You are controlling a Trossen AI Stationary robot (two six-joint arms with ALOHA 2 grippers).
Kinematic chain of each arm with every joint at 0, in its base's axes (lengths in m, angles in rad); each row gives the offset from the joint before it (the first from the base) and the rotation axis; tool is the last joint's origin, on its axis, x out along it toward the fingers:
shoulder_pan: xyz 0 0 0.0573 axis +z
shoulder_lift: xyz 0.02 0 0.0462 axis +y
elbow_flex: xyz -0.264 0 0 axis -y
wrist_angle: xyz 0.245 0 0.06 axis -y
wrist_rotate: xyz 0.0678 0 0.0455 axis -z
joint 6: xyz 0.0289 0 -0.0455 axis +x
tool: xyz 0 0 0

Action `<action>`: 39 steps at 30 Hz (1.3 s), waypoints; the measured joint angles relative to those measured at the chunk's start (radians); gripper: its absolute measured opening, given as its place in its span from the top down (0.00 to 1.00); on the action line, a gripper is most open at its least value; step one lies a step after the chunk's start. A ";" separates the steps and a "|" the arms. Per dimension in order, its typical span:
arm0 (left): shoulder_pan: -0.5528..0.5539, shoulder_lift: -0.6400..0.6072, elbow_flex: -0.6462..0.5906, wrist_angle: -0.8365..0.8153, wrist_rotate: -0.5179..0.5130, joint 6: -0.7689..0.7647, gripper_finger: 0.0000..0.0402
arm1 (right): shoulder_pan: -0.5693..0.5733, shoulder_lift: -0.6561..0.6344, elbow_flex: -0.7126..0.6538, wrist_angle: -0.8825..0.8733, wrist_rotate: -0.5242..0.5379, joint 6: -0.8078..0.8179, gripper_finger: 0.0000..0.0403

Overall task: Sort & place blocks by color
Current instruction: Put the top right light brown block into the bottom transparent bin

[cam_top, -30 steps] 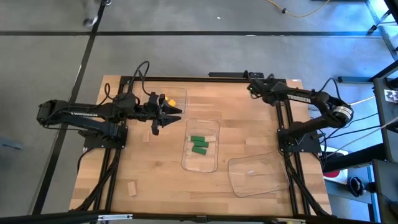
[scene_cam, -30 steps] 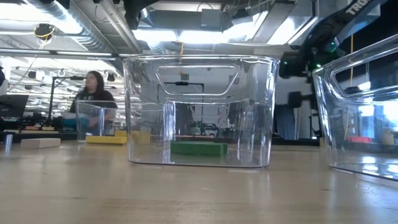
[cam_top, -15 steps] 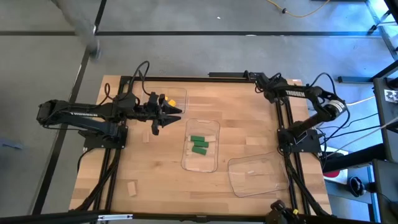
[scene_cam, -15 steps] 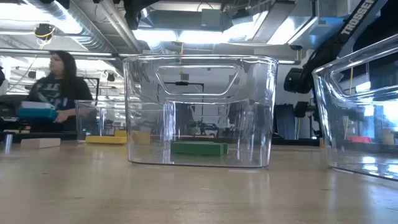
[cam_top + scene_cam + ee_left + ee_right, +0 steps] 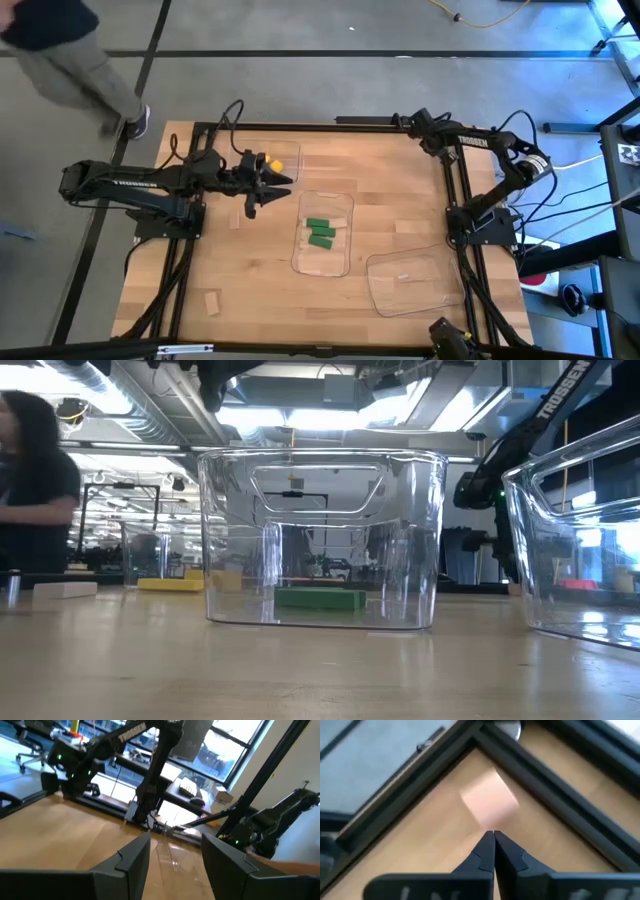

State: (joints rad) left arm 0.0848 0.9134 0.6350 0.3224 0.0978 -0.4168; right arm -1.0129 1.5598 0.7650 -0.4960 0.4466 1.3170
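The right gripper (image 5: pixel 493 836), jaws pressed shut on nothing, points at a pale tan wooden cube-like block (image 5: pixel 490 803) lying just ahead of its tips in the bench's far right corner, so this arm is plainly nearer and must open first. The left gripper (image 5: pixel 283 186) hangs open and empty near the far left, beside yellow blocks (image 5: pixel 274 160) in a clear plastic tray (image 5: pixel 292 152).

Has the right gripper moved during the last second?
Yes. The right gripper has shifted slightly and dropped a little, still at the table's far right corner.
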 joint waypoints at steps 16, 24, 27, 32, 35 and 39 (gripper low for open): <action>0.000 0.000 0.000 -0.045 -0.002 0.000 0.58 | 0.033 -0.121 0.073 0.202 0.021 -0.134 1.00; 0.000 0.000 0.000 -0.046 -0.003 0.000 0.58 | -0.081 0.110 0.400 -0.121 -0.071 -0.399 1.00; 0.000 0.000 0.000 -0.047 -0.003 -0.001 0.58 | -0.114 0.226 0.479 -0.238 -0.179 -0.473 1.00; 0.000 0.000 0.000 -0.055 -0.003 -0.020 0.58 | -0.138 0.321 0.522 -0.417 -0.188 -0.547 1.00; 0.000 0.000 0.000 -0.057 -0.004 -0.021 0.58 | -0.164 0.327 0.522 -0.467 -0.147 -0.597 1.00; 0.000 0.000 0.000 -0.060 -0.008 -0.020 0.58 | -0.190 0.324 0.523 -0.474 -0.087 -0.579 1.00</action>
State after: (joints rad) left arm 0.0849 0.9138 0.6350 0.2628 0.0895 -0.4370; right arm -1.2031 1.8841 1.2881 -0.9696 0.3599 0.7379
